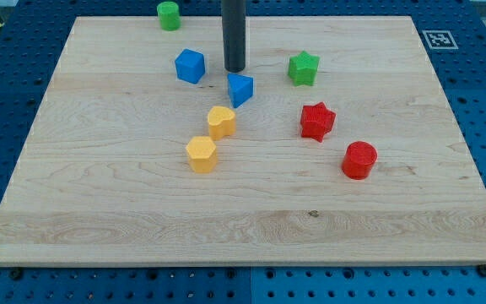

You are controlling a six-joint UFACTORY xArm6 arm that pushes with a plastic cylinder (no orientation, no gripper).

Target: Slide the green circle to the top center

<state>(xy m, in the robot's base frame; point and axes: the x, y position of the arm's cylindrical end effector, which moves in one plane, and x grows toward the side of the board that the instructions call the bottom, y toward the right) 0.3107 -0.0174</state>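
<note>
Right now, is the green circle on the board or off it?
On the board. The green circle stands at the wooden board's top edge, left of centre. My tip is apart from it, between the blue blocks.

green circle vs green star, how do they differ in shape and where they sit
The green circle is a round cylinder; the green star has pointed lobes. The green circle sits at the board's top edge, to the view's left of my tip; the green star sits lower down, to the view's right of my tip. The green circle stands alone; the green star has the red star just below it. Both are green, and my tip touches neither.
</note>
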